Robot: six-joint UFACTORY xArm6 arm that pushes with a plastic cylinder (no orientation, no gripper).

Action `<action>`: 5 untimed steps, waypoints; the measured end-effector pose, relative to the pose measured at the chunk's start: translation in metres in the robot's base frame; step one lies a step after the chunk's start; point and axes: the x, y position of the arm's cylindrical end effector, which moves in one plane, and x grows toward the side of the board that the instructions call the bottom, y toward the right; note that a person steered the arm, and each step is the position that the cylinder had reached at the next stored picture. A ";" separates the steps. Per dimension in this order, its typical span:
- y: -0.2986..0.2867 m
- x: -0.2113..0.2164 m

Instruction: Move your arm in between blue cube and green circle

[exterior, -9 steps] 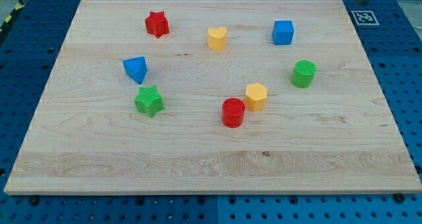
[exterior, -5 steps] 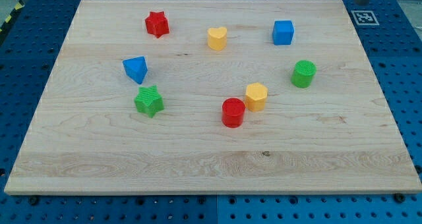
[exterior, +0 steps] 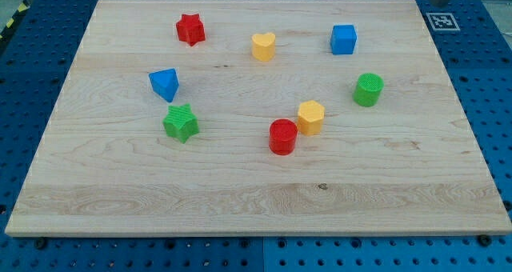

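The blue cube point(exterior: 343, 39) sits at the board's upper right. The green circle point(exterior: 369, 90) stands below it and slightly to the right, with a gap of bare wood between them. A short grey stub at the view's top right edge looks like my rod; its lower end, my tip point(exterior: 438, 2), is off the board's top right corner, far up and right of both blocks and touching nothing.
Also on the wooden board point(exterior: 256, 200): a red star point(exterior: 190, 29), a yellow heart point(exterior: 262, 46), a blue triangle point(exterior: 165, 84), a green star point(exterior: 181, 122), a red circle point(exterior: 282, 137) and a yellow hexagon point(exterior: 310, 117). A marker tag point(exterior: 442, 21) lies off the top right corner.
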 end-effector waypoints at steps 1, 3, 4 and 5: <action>0.002 0.006; 0.008 0.022; 0.009 0.026; 0.010 0.028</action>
